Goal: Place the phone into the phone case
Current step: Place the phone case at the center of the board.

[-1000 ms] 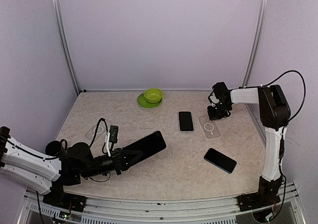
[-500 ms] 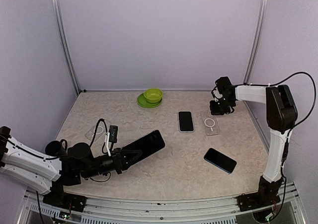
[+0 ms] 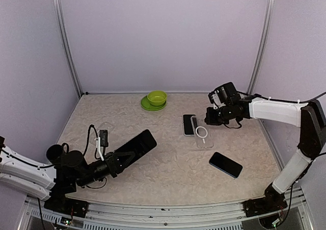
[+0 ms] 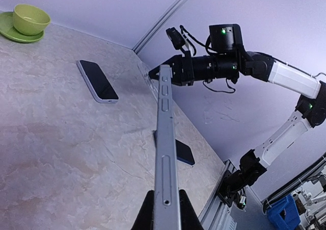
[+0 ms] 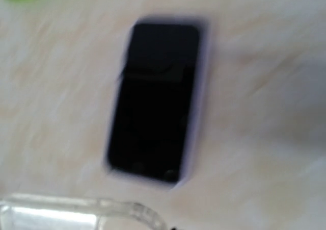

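My left gripper [image 3: 108,164] is shut on a black phone [image 3: 131,148] and holds it tilted above the table's left half. In the left wrist view the phone [image 4: 165,138] shows edge-on between the fingers [image 4: 144,215]. My right gripper [image 3: 210,117] is shut on a clear phone case [image 3: 202,133] with a white ring, which hangs tilted just right of a second phone [image 3: 189,124] lying flat. In the blurred right wrist view that phone [image 5: 155,100] has a lilac rim, and the clear case's edge [image 5: 76,212] shows at the bottom.
A third, dark phone [image 3: 225,164] lies at the front right. A green bowl on a green plate [image 3: 156,98] stands at the back centre. Aluminium posts and purple walls close in the table.
My right gripper has lifted the clear case off the table and carried it left, toward the flat phone. My left arm has drawn back and to the left with its phone.
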You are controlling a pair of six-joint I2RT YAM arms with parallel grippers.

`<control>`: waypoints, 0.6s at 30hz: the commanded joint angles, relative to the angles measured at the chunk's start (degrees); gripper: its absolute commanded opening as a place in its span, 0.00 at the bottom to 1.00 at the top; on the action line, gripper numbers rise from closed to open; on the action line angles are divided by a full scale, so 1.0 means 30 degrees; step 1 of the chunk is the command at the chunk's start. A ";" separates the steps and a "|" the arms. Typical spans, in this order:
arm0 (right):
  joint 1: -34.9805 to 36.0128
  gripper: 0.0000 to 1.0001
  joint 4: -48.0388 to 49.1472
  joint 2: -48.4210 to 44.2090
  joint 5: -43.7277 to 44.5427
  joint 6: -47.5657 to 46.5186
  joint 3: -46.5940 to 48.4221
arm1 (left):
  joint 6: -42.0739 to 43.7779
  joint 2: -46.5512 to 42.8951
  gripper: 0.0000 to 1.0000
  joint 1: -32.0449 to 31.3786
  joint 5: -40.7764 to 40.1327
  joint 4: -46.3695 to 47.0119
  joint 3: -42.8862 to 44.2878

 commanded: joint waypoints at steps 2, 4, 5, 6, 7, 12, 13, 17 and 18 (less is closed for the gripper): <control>0.2639 0.00 0.1827 -0.0530 0.1014 0.3000 -0.2043 | -0.0166 -0.1523 0.00 -0.0238 -0.1184 0.0489 -0.0477; 0.3527 0.00 0.2068 -0.0227 0.1448 0.3567 -0.2298 | -0.0196 -0.1978 0.00 -0.0270 -0.1379 0.0312 -0.0630; 0.3904 0.00 0.2143 -0.0042 0.1763 0.3758 -0.2368 | -0.0216 -0.2113 0.00 -0.0292 -0.1438 0.0178 -0.0674; 0.4266 0.00 0.2182 0.0208 0.1963 0.3903 -0.2318 | -0.0229 -0.2275 0.00 -0.0298 -0.1482 0.0051 -0.0684; 0.4640 0.00 0.2234 0.0510 0.2087 0.4020 -0.2229 | -0.0227 -0.2390 0.00 -0.0321 -0.1506 -0.0115 -0.0644; 0.5205 0.00 0.2460 0.2333 0.2261 0.4516 -0.1749 | -0.0259 -0.2498 0.00 -0.0458 -0.1718 -0.0372 -0.0626; 0.5252 0.00 0.2536 0.2643 0.2223 0.4569 -0.1673 | -0.0257 -0.2492 0.00 -0.0487 -0.1747 -0.0355 -0.0623; 0.5388 0.00 0.2579 0.3696 0.2261 0.4652 -0.1322 | -0.0289 -0.2363 0.00 -0.0617 -0.1872 -0.0289 -0.0626; 0.5404 0.00 0.2588 0.3839 0.2205 0.4652 -0.1239 | -0.0290 -0.2334 0.00 -0.0643 -0.1895 -0.0260 -0.0626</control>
